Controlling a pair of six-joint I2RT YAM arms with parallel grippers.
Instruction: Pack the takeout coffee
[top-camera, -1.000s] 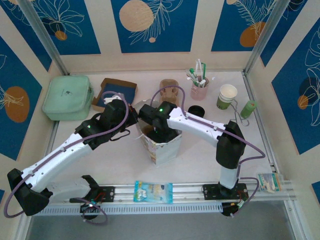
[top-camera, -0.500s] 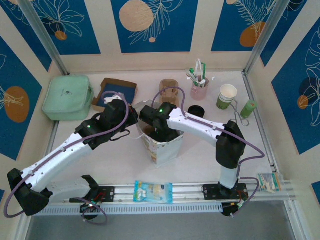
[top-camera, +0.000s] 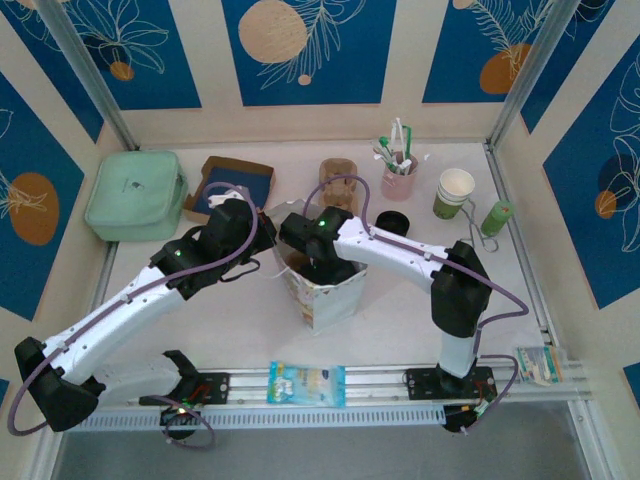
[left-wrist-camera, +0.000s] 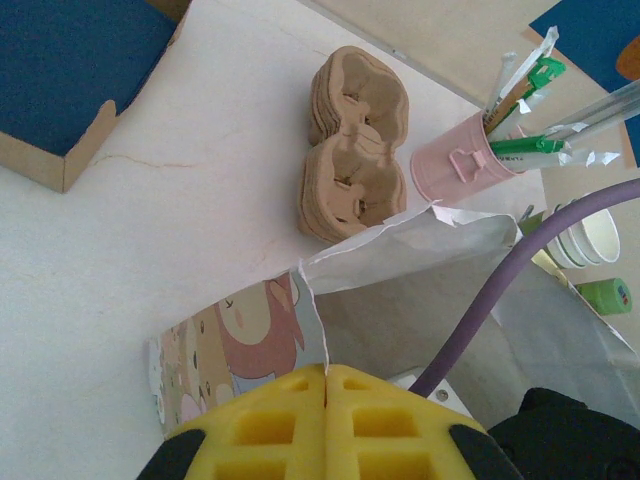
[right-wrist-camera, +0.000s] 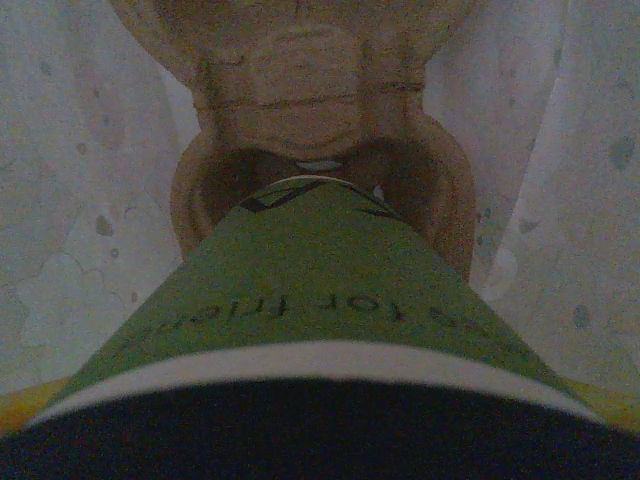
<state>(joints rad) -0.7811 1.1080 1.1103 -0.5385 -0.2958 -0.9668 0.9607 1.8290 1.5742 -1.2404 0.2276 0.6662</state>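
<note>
The small green-and-cream paper cup (right-wrist-camera: 320, 300), capped with a round black plastic lid (right-wrist-camera: 300, 435), is seen in the right wrist view pointing base-first down into the white paper bag (top-camera: 330, 295). The bag stands at the centre of the top view. The cup's base is lined up with one pocket of a brown moulded-pulp cup carrier (right-wrist-camera: 320, 110) deeper in the bag; whether the base touches the carrier cannot be told. The cup is clasped by the right gripper (top-camera: 322, 266), of which slivers of yellow are visible at the lower corners of the wrist view, against the cup's sides. The left gripper (left-wrist-camera: 326, 378) is closed, and the bag's torn, cartoon-printed rim is pinched between its yellow fingers (left-wrist-camera: 270, 425) at the bottom of the left wrist view. Beyond the bag, in the upper half of that view, a stack of brown pulp carriers (left-wrist-camera: 355, 150) and a pink cup of wrapped stirrers (left-wrist-camera: 455, 170) are set on the pale table (left-wrist-camera: 150, 260).
</note>
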